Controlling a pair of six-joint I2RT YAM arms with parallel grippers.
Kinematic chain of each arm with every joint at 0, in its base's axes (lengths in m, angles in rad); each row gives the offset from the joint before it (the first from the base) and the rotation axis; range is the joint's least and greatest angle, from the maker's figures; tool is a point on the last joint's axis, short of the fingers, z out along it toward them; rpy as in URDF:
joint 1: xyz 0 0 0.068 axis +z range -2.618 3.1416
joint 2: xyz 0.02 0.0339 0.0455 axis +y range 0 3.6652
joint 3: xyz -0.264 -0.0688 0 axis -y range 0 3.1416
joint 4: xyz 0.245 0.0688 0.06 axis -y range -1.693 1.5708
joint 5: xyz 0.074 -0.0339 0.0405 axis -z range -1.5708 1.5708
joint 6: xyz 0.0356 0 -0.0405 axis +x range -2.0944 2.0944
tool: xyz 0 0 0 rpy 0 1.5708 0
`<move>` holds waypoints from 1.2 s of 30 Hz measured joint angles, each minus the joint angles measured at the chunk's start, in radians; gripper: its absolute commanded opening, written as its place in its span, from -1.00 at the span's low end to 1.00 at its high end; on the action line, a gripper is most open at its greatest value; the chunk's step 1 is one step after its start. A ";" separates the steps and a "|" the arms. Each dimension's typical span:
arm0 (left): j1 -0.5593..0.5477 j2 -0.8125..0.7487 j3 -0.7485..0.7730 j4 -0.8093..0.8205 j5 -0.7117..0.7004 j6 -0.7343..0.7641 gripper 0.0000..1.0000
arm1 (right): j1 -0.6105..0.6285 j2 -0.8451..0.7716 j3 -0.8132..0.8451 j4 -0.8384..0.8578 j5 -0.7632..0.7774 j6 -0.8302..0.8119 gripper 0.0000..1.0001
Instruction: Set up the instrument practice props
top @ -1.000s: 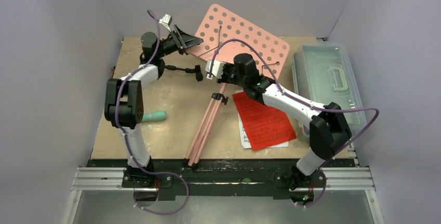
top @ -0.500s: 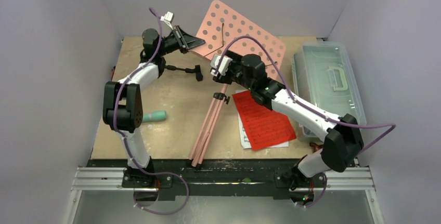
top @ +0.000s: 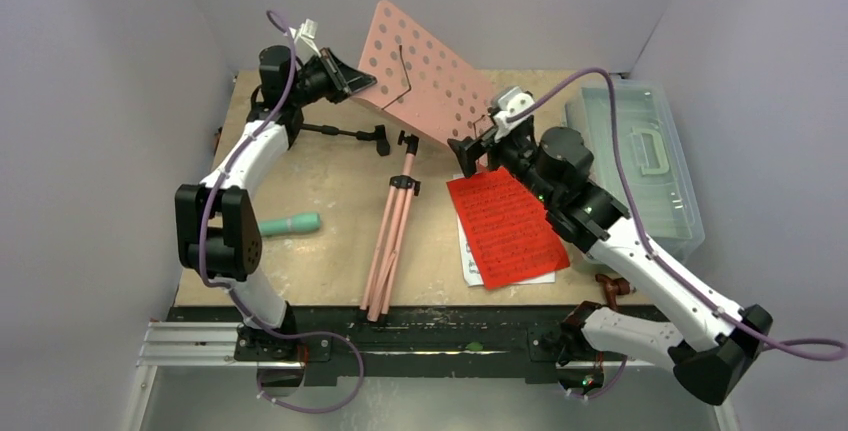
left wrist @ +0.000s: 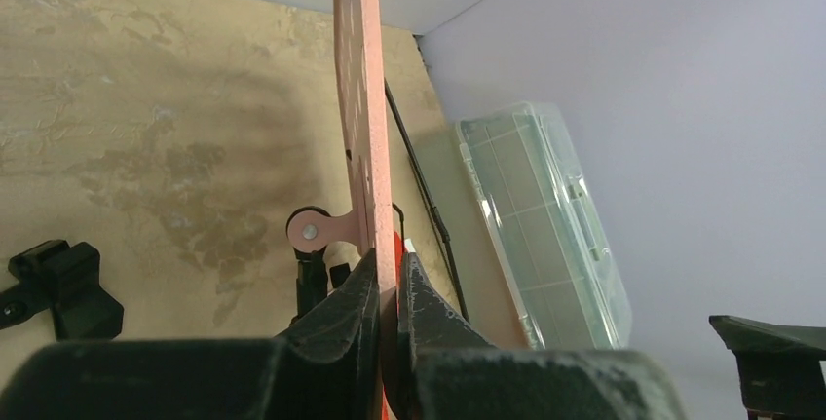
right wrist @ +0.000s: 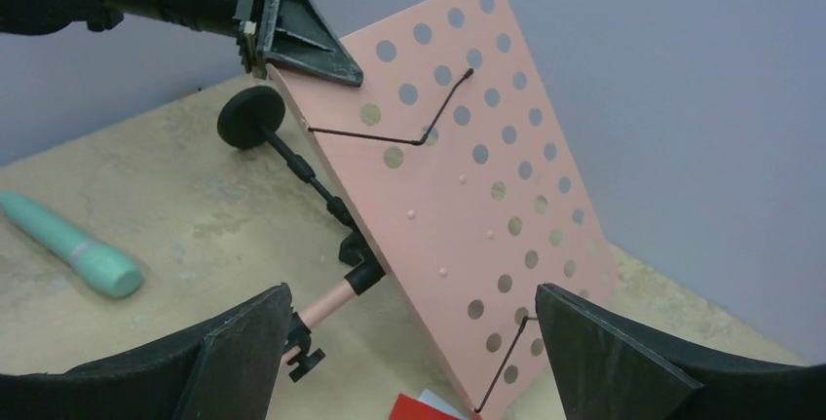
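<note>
The pink perforated music stand plate (top: 420,76) stands tilted up at the back of the table, its folded tripod legs (top: 390,241) lying toward the near edge. My left gripper (top: 350,79) is shut on the plate's upper left edge (left wrist: 365,98), the jaws (left wrist: 388,288) pinching it. My right gripper (top: 468,151) hangs open by the plate's lower right corner, holding nothing; the plate (right wrist: 458,196) fills its view beyond the gripper (right wrist: 411,293). Red and white sheet-music pages (top: 505,231) lie right of the legs. The teal tube (top: 290,223) lies at the left. The small black round-base stand (top: 345,133) lies under the left arm.
A clear plastic lidded box (top: 635,166) sits along the table's right edge, also visible as the box (left wrist: 541,225) in the left wrist view. Grey walls enclose the table on three sides. The right arm stretches across the near right corner.
The left gripper closed on the plate's edge and raised it more upright. The right gripper opened, let go of the stand's neck and drew back to the right.
</note>
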 measured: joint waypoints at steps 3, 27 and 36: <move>0.000 -0.031 0.002 -0.031 -0.010 0.005 -1.00 | -0.034 -0.052 -0.013 -0.018 0.006 0.096 0.98; 0.111 -0.232 0.111 -0.192 0.082 -0.050 -1.00 | -0.524 0.170 0.029 0.023 -0.395 0.636 0.98; 0.140 -0.201 0.209 0.027 0.131 -0.214 -1.00 | -0.658 0.359 0.032 0.147 -0.616 0.853 0.98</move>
